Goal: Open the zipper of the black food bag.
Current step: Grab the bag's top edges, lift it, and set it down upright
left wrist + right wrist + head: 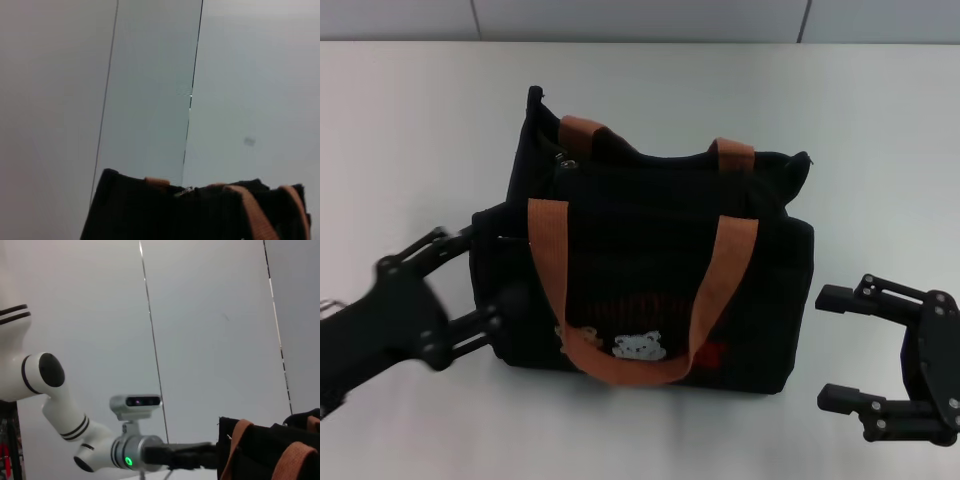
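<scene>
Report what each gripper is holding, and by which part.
Nothing held. Left gripper straddles the black food bag's left end, open. Right gripper is open, beside the bag.

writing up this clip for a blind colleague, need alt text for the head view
A boxy black fabric food bag with two orange-brown webbing handles stands on a white table. The left gripper, jaws open, is against the bag's left end; the right gripper, jaws open, sits apart from its right end.

black food bag (650,270), orange-brown straps (548,270)
</scene>
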